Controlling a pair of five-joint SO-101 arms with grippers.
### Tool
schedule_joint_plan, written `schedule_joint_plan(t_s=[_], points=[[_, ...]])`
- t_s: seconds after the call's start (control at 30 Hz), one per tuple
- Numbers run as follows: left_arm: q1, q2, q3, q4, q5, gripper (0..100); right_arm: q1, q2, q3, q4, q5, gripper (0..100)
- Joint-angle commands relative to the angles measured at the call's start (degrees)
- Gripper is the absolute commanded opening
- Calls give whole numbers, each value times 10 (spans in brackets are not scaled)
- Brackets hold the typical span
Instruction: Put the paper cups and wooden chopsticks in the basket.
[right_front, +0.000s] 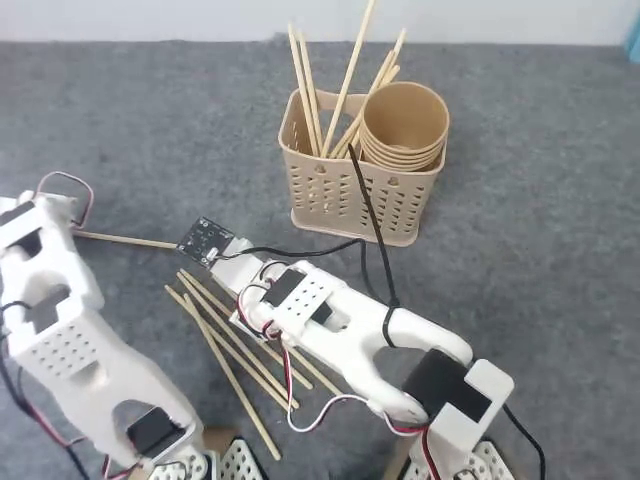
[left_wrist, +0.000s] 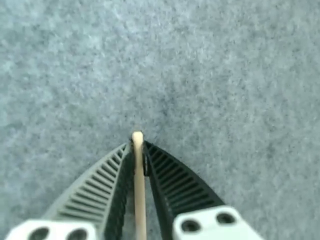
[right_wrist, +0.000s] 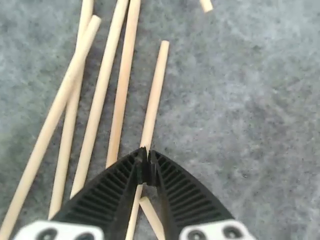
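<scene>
- Open grey worktop (right_front: 540, 250) lies right of the basket (right_front: 340, 200) and behind it, free for passage.
- The basket's mouth is crowded: upright chopsticks (right_front: 312, 90) fan over one side, and stacked paper cups (right_front: 403, 125) fill the other.
- Loose chopsticks (right_front: 225, 345) litter the strip beside my right arm (right_front: 340, 325).
- A black cable (right_front: 372, 225) crosses the basket's front.
- The chopstick (right_front: 125, 240) clamped in my left hand (left_wrist: 138, 144) juts toward that arm.

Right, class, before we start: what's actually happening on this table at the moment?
Two robot arms are tidying things into a beige basket. The stacked paper cups are already in it, with several standing chopsticks beside them. The left arm has its jaws shut on one chopstick. The right arm has its jaws shut and empty among the loose chopsticks on the grey carpet.
</scene>
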Motion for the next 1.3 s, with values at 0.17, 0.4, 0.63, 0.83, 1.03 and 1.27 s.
schedule_joint_plan(t_s=[0.17,0.4,0.63,0.83,1.03,1.27], points=[[20,-9,-15,4,1,12,-9,-4,-28,-20,3,119],[21,-9,-16,4,1,12,-15,7,-30,-26,3,111],[21,-8,-17,3,1,12,-41,15,-28,-21,7,72],[21,-8,-17,3,1,12,-25,15,-30,-21,4,6],[30,-9,-16,4,0,12,-21,5,-31,24,8,8],[50,-23,-12,4,-41,12,-17,-180,-27,182,76,8]])
